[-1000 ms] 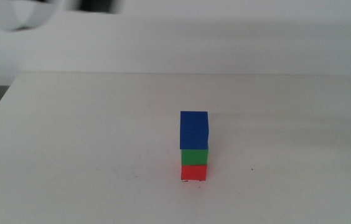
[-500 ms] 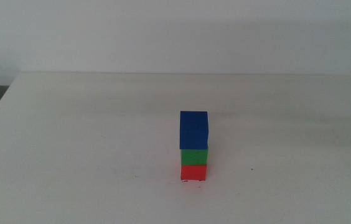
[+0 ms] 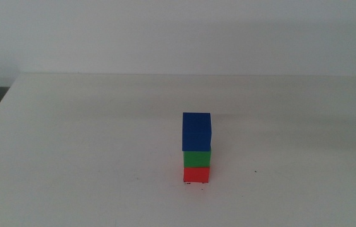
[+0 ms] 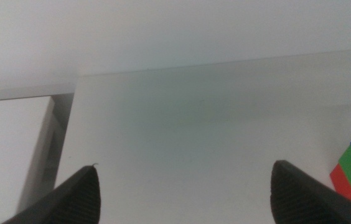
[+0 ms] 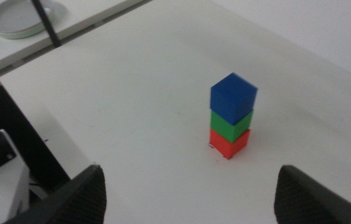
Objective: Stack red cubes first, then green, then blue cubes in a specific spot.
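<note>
On the specific spot (image 3: 196, 183), toward six o'clock on the table (image 3: 89, 139), red cubes (image 3: 196, 174), green (image 3: 197, 158) and blue cubes (image 3: 196, 131) are stacked as ordered. Left gripper (image 4: 185, 193) and right gripper (image 5: 191, 193) are held wide open, empty, well apart from them.

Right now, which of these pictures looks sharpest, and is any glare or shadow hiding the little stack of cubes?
Middle view: sharp, even light, no glare; the matte blue cube, green cube and red cube stand clear, with faint soft bands of shadow across the white tabletop. Left wrist view: hazy, stack cut by the edge. Right wrist view: slightly soft, stack fully visible.
</note>
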